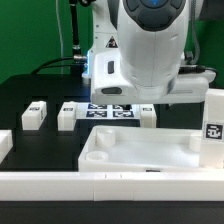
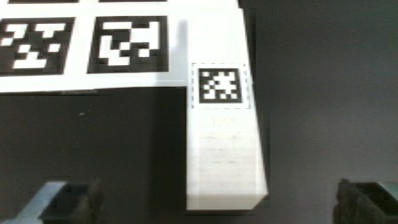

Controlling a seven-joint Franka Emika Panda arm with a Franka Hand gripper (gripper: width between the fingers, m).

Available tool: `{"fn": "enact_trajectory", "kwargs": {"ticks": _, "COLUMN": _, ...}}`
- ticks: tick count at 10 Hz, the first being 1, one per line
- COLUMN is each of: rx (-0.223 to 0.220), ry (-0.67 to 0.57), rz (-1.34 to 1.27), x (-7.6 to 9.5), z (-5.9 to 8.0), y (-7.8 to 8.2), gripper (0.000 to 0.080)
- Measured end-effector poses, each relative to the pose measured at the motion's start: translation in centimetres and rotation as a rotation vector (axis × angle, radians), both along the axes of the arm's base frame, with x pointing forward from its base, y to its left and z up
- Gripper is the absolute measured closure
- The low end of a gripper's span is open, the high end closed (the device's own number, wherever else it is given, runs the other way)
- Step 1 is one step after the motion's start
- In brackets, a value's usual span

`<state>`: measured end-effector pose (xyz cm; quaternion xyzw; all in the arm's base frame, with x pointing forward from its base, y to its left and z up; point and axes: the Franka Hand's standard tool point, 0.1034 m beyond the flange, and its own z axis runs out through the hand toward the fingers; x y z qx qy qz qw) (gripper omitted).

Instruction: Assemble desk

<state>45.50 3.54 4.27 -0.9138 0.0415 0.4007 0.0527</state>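
Beside the marker board (image 2: 89, 78), a white desk leg (image 2: 226, 130) lies on the black table (image 2: 329, 100), between the wide-apart jaws of the gripper (image 2: 214, 203), untouched.

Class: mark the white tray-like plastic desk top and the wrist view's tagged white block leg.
White tray-like plastic desk top (image 1: 150, 152): exterior view, bare inner floor.
Tagged white block leg (image 2: 228, 140): wrist view, plain face below its tag.

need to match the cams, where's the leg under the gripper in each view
exterior view: leg just beside the marker board, on the exterior view's right of it
wrist view: leg centred, under the open gripper
shared landmark: the marker board beside it
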Motion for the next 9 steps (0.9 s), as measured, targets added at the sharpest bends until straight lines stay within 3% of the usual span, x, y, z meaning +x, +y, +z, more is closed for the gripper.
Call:
{"fn": "enact_trajectory", "kwargs": {"ticks": 1, "rx": 0.0, "ry": 0.001, "rz": 0.0, "x": 0.0, "z": -0.1, "y": 0.0, "gripper": 0.015}}
{"fn": "enact_trajectory", "kwargs": {"ticks": 3, "rx": -0.012, "ry": 0.036, "rz": -0.003, "x": -2.1, "z": -2.0, "y": 0.5, "gripper": 0.015}}
{"fn": "enact_trajectory", "kwargs": {"ticks": 5, "rx": -0.008, "ry": 0.085, "rz": -0.014, "x": -2.6, "z": -2.9, "y": 0.2, "gripper": 0.015}}
{"fn": "enact_trajectory", "kwargs": {"ticks": 9, "rx": -0.008, "ry": 0.101, "rz": -0.013, "x": -2.7, "z": -3.4, "y": 0.1, "gripper": 0.015}}
